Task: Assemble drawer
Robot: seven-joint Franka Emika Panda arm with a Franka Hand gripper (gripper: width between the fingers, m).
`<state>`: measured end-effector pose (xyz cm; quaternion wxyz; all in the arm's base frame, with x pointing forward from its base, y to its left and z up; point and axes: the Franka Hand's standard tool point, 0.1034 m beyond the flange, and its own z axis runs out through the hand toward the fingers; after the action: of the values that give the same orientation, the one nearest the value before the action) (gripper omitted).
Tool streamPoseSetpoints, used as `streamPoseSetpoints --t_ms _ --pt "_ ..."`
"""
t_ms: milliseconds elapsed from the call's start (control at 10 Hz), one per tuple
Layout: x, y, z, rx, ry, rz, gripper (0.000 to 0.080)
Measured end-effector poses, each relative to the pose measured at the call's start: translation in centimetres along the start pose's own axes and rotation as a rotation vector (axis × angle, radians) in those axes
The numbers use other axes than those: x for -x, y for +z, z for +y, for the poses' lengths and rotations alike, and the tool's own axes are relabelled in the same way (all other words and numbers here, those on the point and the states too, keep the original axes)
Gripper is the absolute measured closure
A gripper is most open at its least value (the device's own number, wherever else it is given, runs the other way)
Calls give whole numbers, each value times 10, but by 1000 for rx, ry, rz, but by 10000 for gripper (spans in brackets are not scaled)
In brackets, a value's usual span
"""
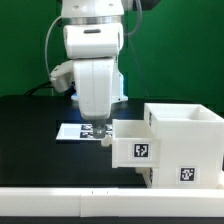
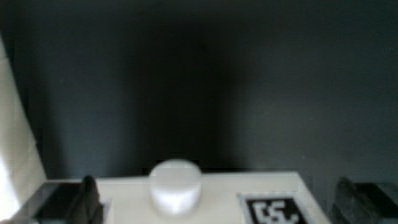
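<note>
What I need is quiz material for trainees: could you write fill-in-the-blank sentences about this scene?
1. The gripper hangs beside the tray, on the exterior view's ___ of it.
2. The tabletop is ___ in colour.
3. In the wrist view, between the fingers, stands the tray's round white ___.
Missing words: left; black; knob.

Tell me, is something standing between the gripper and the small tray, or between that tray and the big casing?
Nothing visible does. The gripper is already at the tray, by its knob. The tray already sits partly inside the casing, with no object between them.
</note>
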<state>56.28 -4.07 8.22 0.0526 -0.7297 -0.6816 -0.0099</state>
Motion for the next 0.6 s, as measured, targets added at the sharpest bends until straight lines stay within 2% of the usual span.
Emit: streamPoseSetpoints --t_ms 300,600 --pt "11 12 -13 -18 5 -2 150" --pt "6 19 -21 -29 5 1 150"
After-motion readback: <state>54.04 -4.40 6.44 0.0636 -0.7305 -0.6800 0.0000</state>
